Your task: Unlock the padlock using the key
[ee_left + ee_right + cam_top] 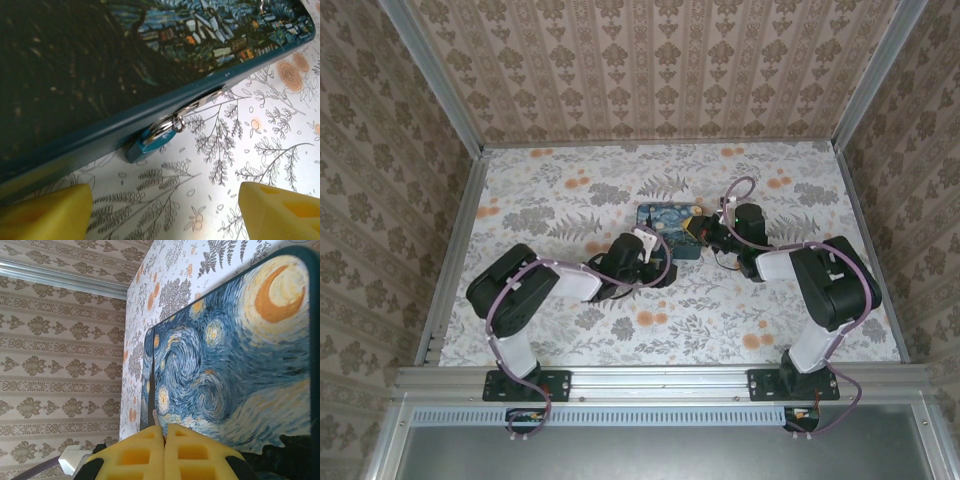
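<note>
padlock (149,144): small dark teal body, tilted, tucked against the side wall of the night-sky print box (100,75). Its lower corner is down on the floral tablecloth (260,135). The pale metal shackle (167,127) runs up into the silvery hasp (200,104) at the lid seam. Can't tell if the shackle is latched. Keyhole not visible.

left gripper (165,202): jaws wide apart, nothing between them. The yellow pads (47,212) sit in the two lower corners of the left wrist view. The padlock is ahead of the gap, roughly centred, near both pads but touching neither. From the top camera the left gripper (658,268) is right at the box's near edge.

key (155,417): thin pale sliver sticking out of the pad seam of the right gripper (164,434). The pads are pressed flat together on it. Only the tip shows, too small to make out any teeth.

From the top camera the right gripper (700,232) is at the box's right end, over the lid corner. The right wrist camera looks along the lid: blue swirls, an orange crescent moon, and the dark cypress spire running down the left side toward the pads.

Key and padlock are apart. The key is up at the lid's right end and the padlock is down at the near wall.

The box sits mid-table, both arms reaching in from the near rail (660,382). Damask-pattern walls (650,70) close off the other three sides.
</note>
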Available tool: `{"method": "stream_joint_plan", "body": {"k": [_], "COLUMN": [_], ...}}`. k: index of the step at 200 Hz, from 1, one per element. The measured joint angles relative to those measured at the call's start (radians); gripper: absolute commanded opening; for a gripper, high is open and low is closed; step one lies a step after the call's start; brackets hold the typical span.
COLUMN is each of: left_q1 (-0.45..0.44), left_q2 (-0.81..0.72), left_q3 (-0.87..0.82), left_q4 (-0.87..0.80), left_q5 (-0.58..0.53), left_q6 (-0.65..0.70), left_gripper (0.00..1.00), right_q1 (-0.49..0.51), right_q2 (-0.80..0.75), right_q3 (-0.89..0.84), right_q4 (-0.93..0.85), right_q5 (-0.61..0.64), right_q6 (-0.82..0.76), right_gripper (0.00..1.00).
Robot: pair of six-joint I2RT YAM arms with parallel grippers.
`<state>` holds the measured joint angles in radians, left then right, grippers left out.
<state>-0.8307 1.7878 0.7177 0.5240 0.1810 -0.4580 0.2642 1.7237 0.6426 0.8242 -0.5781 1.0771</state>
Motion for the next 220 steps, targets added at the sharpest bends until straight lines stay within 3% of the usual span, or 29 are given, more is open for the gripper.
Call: {"method": "stream_joint_plan", "body": {"k": [115,220], "left_q1": [-0.021,-0.021], "left_q2": [0.1,0.168], "left_q3": [0.037,0.105], "left_q4": [0.154,0.198], "left_q5": [-0.056,-0.025], "left_q6": [0.018,0.002], "left_gripper": [0.76,0.76], "right_q1": [-0.008,-0.013], "right_q2": [0.037,0.064], "right_q3": [0.016,0.024], "right_q4": [0.013,0.053], "right_q5": [-0.009,-0.014], "right_q6": [0.0,0.003], "right_gripper": [0.0,0.0]}}
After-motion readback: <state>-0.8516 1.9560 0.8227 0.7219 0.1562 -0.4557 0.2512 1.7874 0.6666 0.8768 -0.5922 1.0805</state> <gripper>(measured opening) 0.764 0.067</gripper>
